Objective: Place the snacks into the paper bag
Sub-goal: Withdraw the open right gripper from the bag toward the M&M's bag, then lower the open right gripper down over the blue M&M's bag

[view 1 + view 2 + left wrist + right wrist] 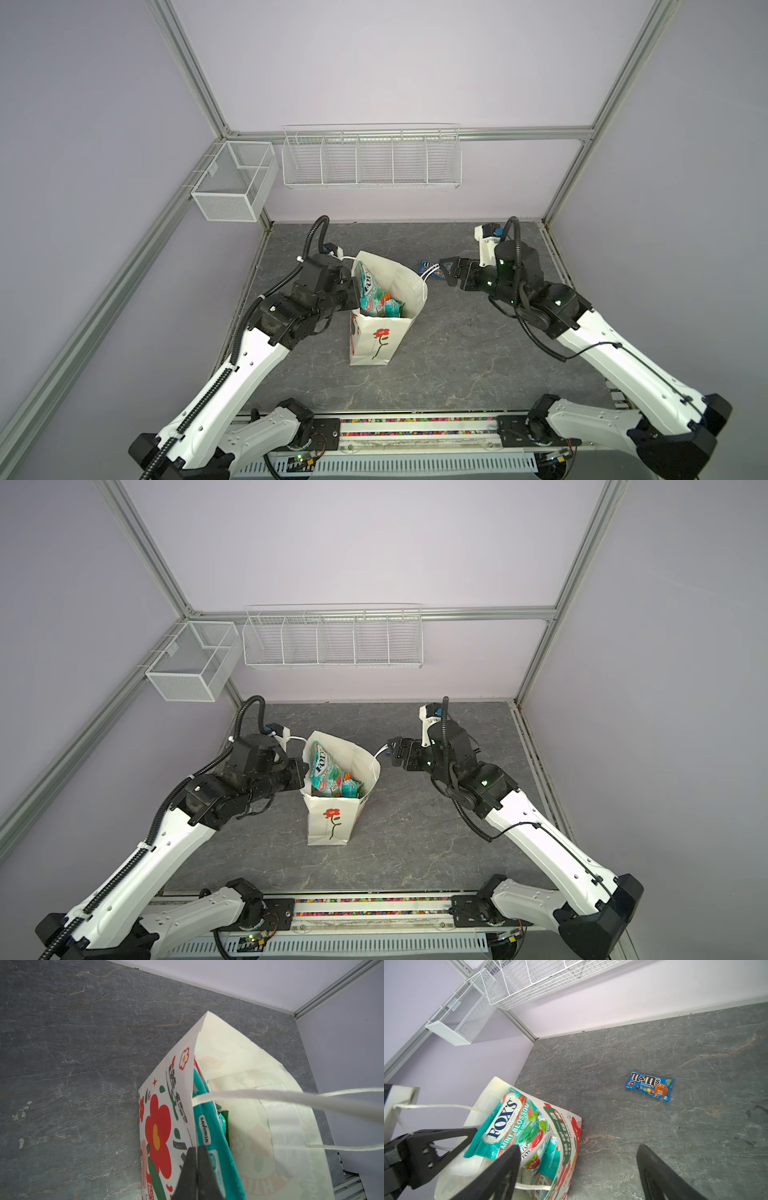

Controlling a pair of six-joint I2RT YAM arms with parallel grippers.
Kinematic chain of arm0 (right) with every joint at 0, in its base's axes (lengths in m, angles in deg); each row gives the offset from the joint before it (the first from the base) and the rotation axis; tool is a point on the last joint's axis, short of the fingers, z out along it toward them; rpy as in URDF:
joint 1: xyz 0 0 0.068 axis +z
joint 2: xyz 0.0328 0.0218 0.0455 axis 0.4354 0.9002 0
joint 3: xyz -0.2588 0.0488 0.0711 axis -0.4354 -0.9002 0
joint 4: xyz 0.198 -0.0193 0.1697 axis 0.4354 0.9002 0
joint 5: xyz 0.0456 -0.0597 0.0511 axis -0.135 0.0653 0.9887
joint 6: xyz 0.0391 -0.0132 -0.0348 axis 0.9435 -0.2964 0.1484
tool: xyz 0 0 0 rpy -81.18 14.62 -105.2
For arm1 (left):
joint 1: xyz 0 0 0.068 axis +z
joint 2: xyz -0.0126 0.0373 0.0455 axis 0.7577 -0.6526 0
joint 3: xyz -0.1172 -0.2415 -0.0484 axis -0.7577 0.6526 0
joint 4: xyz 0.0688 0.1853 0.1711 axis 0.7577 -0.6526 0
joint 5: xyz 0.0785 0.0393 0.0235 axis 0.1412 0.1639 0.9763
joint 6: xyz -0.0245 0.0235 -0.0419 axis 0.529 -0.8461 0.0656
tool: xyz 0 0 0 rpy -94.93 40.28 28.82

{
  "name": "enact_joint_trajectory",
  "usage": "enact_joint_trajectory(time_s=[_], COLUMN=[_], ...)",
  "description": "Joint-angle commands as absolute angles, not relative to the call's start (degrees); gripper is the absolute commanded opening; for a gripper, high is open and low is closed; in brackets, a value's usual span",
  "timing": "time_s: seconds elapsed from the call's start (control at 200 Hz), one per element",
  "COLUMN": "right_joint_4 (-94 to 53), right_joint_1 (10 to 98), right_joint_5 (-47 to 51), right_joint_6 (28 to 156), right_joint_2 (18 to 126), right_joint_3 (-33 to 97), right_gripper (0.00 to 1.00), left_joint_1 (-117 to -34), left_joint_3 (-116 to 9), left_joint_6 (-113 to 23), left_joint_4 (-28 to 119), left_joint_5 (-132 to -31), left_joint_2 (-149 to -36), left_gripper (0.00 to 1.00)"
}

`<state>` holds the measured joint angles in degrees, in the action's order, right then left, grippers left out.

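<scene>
Reach is what we weigh here: the small blue M&M's pack (649, 1086) lies flat on the grey stone-look tabletop (695, 1043), outside the tall white paper gift bag with the red flower (368, 353), off its right side toward the back wall. In a top view it peeks out just behind the tip of the right gripper (443, 272). We see that gripper's black fingers spread wide with nothing between them, and from its wrist camera the pack sits ahead of the gap, down on the table, touching neither finger. Its long axis runs nearly along the line from one finger to the other, so we judge the wrist must turn to pinch across the short side. The left gripper (196, 1150) is clamped on the bag's rim, keeping the mouth open, so we count the right arm nearer and free. The crinkly teal FOX'S packet (506, 1118) and other packets already stand inside
</scene>
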<state>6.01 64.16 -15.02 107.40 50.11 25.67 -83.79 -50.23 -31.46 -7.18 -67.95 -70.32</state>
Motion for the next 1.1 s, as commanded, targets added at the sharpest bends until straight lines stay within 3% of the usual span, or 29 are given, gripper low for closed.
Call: enact_joint_trajectory(time_s=[0.0,0.655,1.095], right_joint_4=[7.09,4.33,-0.08], right_joint_1=[61.85,49.69,44.04], right_joint_5=[-11.80,-1.87,4.32], right_joint_6=[107.28,108.14,110.21], right_joint_2=[50.92,58.66,71.07], right_joint_3=[23.93,21.79,23.66], right_gripper=[0.90,0.90,0.89], left_joint_1=[-82.85,-81.61,-80.91], left_joint_3=[-53.91,-47.17,-47.41], left_joint_6=[-33.54,-32.75,-33.06], left_joint_4=[-3.10,-1.48,1.06], left_joint_5=[-67.04,-68.42,-71.77], left_joint_2=[-69.23,-65.79,-65.45], left_gripper=[0.00,0.00,0.00])
